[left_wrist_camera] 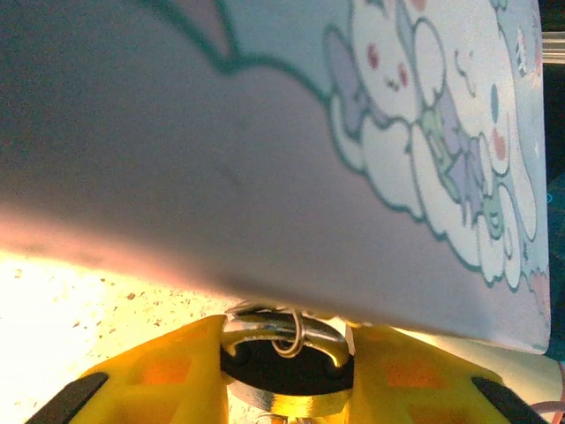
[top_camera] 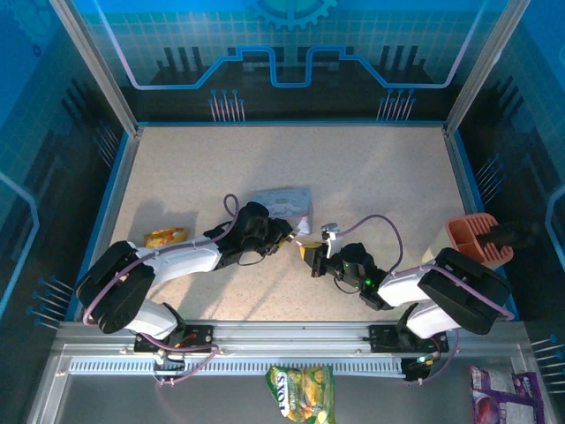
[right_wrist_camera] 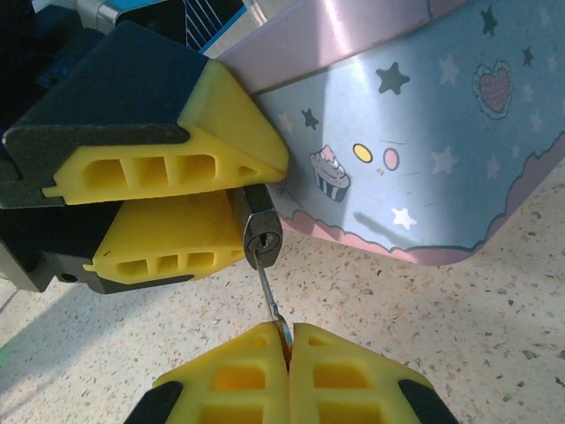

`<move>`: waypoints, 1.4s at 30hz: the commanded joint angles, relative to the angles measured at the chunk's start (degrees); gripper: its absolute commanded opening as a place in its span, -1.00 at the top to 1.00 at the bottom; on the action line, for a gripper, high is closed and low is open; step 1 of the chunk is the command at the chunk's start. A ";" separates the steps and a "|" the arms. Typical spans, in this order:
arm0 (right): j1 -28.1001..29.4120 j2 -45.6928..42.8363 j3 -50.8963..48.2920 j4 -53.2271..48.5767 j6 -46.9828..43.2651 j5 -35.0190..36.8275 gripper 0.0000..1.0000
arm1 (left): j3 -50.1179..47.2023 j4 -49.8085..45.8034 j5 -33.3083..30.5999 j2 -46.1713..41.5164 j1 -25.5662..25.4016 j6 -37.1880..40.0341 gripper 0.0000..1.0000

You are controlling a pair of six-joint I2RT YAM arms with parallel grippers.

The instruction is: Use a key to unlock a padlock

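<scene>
right gripper (right_wrist_camera: 287, 349): yellow ribbed fingertips pressed together on the head of the slim dark metal key (right_wrist_camera: 269, 296), just in front of the pale blue cartoon tin (right_wrist_camera: 424, 150).
key: its long axis runs from those fingertips straight toward the tin's near lower edge. the tip sits at the keyhole, and i cannot tell how deep it goes.
padlock (right_wrist_camera: 262, 231): tiny and dark, beside the tin's near lower edge, keyhole face turned toward the right gripper.
left gripper (left_wrist_camera: 287, 375): yellow fingers clamped on the padlock body, thin silvery shackle loop (left_wrist_camera: 287, 331) showing between them, tucked under the tin's side.
alignment: the padlock lies directly ahead of the key, and shaft and keyway look nearly in line.
nearer arm: the right carries the tool, the left only braces.
next move, judged: press in along the key's axis, then twist about it. sideways drift could bend the sliver.
</scene>
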 commanded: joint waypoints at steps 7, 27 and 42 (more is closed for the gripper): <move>0.15 0.42 0.34 2.26 -0.43 1.97 1.00 | 0.93 1.99 1.93 -2.07 -0.04 -0.64 0.83; 0.17 -0.05 -0.06 3.10 0.01 1.85 1.00 | 0.99 2.44 1.64 -1.12 -0.66 -0.91 0.84; 0.28 0.69 -0.37 5.18 0.89 1.13 1.00 | 1.16 2.88 1.98 -0.25 -0.92 -0.91 0.84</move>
